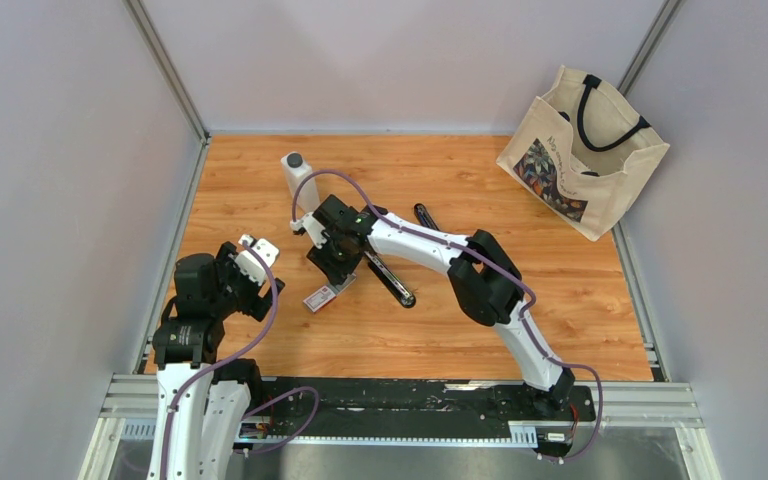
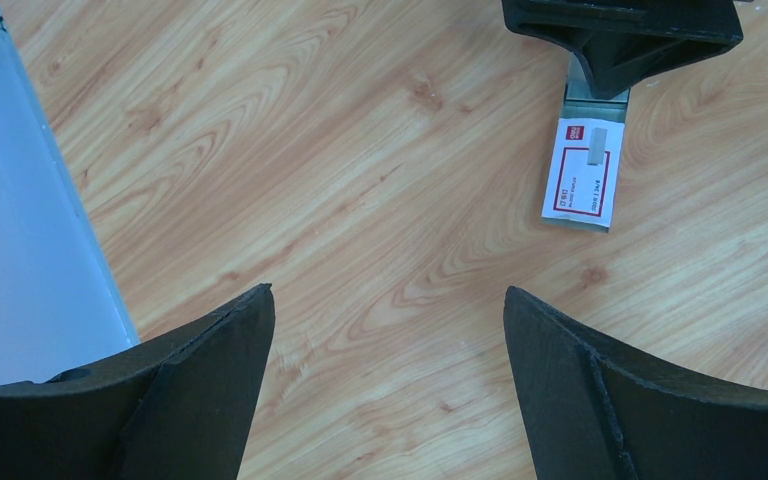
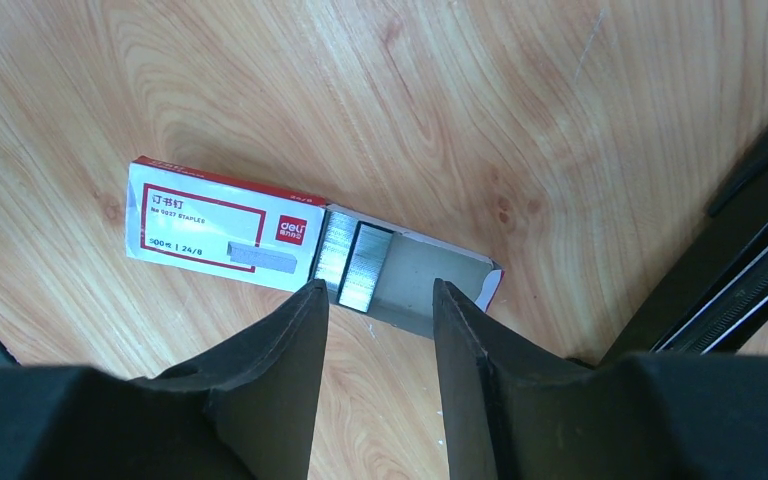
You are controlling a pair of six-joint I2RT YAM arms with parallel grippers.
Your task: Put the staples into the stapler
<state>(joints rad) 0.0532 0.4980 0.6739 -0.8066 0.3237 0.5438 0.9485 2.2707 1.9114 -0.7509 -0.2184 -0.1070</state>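
Note:
The staples box (image 3: 215, 222) lies flat on the wooden table, white with red trim. Its grey tray (image 3: 430, 285) is slid out to the right, and metal staple strips (image 3: 355, 262) show at the tray's inner end. My right gripper (image 3: 380, 290) hovers over the tray's near edge, open to a moderate gap with part of the tray showing between its fingers. The black stapler (image 3: 755, 265) lies open just right of it. From above, the right gripper (image 1: 332, 268) stands between box (image 1: 320, 298) and stapler (image 1: 392, 282). My left gripper (image 2: 388, 295) is wide open and empty, to the left of the box (image 2: 582, 178).
A white bottle (image 1: 298, 178) stands behind the right gripper. A canvas tote bag (image 1: 580, 150) sits at the far right corner. A grey wall panel (image 2: 20, 250) borders the table on the left. The right arm (image 1: 460, 255) spans the table's middle.

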